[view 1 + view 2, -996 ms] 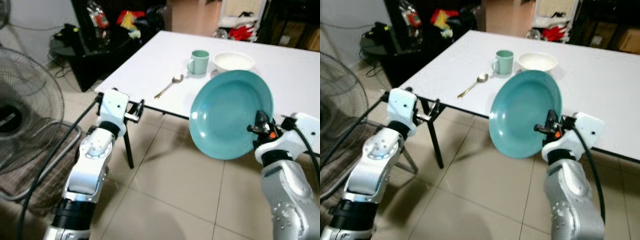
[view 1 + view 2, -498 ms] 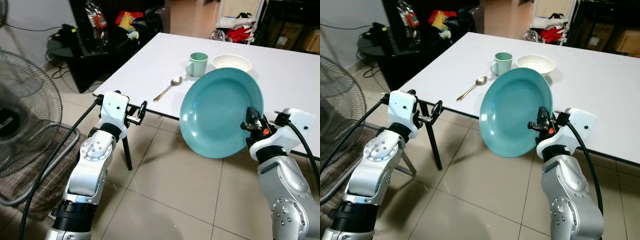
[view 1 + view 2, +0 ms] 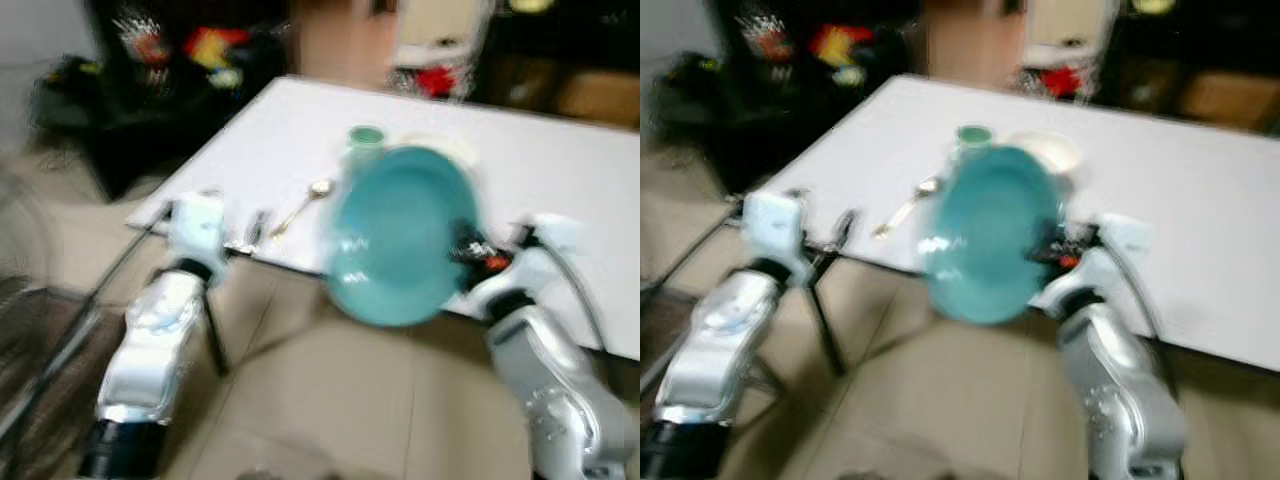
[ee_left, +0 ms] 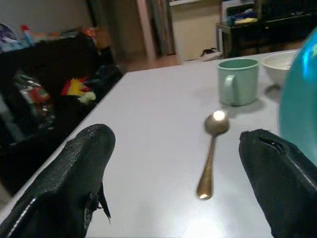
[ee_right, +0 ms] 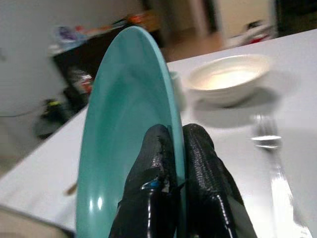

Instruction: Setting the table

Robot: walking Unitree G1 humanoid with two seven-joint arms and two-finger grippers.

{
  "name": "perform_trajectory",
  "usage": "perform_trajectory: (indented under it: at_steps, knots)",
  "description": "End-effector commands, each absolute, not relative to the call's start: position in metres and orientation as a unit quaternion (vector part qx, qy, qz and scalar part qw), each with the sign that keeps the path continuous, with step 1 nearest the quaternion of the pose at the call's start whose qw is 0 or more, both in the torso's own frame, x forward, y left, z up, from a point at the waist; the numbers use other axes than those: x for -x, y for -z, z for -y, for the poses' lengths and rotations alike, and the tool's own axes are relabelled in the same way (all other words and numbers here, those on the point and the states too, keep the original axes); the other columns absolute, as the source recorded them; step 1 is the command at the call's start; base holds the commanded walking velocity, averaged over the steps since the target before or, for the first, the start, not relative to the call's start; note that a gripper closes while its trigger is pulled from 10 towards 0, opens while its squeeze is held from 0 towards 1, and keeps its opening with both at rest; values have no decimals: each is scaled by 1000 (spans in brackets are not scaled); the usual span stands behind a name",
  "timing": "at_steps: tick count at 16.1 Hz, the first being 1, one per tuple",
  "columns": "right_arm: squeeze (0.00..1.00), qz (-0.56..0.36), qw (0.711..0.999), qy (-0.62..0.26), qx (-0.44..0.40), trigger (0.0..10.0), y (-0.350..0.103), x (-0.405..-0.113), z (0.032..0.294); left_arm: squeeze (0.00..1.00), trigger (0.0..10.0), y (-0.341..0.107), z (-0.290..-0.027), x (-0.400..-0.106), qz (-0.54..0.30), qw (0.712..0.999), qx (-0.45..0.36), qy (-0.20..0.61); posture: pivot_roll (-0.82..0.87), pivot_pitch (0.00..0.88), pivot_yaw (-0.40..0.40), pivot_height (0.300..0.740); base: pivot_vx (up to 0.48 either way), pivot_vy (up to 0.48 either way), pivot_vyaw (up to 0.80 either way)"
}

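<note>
My right gripper is shut on the rim of a teal plate and holds it upright on edge at the near edge of the white table. In the right wrist view the two fingers pinch the plate. On the table lie a green mug, a gold spoon, a white bowl and a fork. My left gripper is open, level with the table's near corner and facing the spoon.
The head views are blurred by motion. Dark furniture with red and yellow clutter stands beyond the table's left side. Tiled floor lies below my arms. A thin black table leg drops under the near corner.
The whole picture has shifted and blurred, so the camera moved. The plate in my right gripper has drifted left and now overlaps the mug and bowl.
</note>
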State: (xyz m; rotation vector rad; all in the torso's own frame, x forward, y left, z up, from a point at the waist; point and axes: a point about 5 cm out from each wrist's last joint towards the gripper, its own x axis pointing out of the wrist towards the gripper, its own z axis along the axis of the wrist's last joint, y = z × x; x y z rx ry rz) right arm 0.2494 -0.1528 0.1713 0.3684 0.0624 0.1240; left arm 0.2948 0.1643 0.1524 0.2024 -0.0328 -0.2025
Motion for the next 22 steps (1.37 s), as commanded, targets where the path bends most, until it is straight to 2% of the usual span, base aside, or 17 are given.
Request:
perform_trajectory:
  at_steps: [1, 9, 12, 14, 17, 21, 22]
  knots:
    - [0, -24, 980, -57, -189, 10000, -174, -253, 160, 0, 10000, -157, -155, -290, 28, 988, -101, 116, -13, 0, -38, 740, 360, 0, 0]
    - [0, -45, 965, -71, -249, 10000, -166, -255, 155, 0, 10000, -159, -160, -282, 22, 985, -115, 127, 11, 0, -40, 740, 357, 0, 0]
    - [0, -53, 954, -72, -287, 10000, -164, -258, 152, 0, 10000, -157, -154, -277, 14, 979, -110, 173, 15, 0, -39, 740, 0, 0, 0]
    - [0, -70, 939, -61, -332, 10000, -160, -264, 153, 0, 10000, -155, -153, -270, 3, 966, -119, 229, 17, 0, -37, 740, 0, 0, 0]
    - [0, -100, 913, -43, -394, 10000, -150, -275, 154, 0, 10000, -154, -156, -269, -10, 958, -124, 260, 22, 0, -35, 740, 0, 0, 0]
    - [0, -144, 891, -14, -430, 10000, -135, -289, 157, 0, 10000, -153, -153, -266, -22, 945, -128, 299, 34, 0, -41, 740, 0, 0, 0]
    - [0, -154, 871, -10, -467, 10000, -130, -295, 158, 0, 10000, -151, -151, -262, -32, 938, -129, 321, 36, 0, -42, 740, 0, 0, 0]
